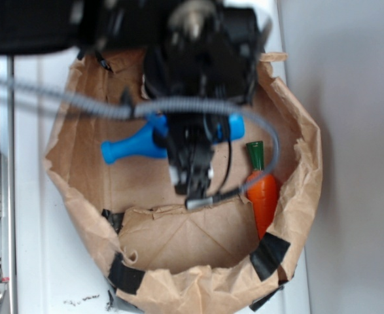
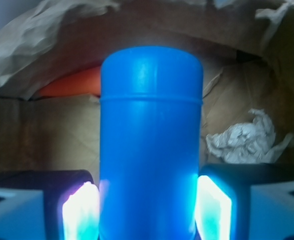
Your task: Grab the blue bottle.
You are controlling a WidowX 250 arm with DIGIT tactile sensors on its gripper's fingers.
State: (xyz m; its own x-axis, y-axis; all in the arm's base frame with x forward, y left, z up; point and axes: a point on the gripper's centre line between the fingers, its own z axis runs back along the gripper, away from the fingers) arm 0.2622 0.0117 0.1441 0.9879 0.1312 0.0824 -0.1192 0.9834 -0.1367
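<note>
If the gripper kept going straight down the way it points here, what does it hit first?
The blue bottle. It already lies between the gripper fingers, which flank its body closely; whether they touch it is unclear. Further travel would probably press it against the paper bag floor beneath.

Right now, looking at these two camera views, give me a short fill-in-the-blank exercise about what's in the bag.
1. The blue bottle sits between the two ____ of the gripper.
2. The toy beside the bottle, orange with a green top, is a ____.
3. Both toys lie inside a brown ____ bag.
4. In the wrist view, the crumpled scrap to the right of the bottle is ____ in colour.

Missing words: jaws; carrot; paper; white
</note>
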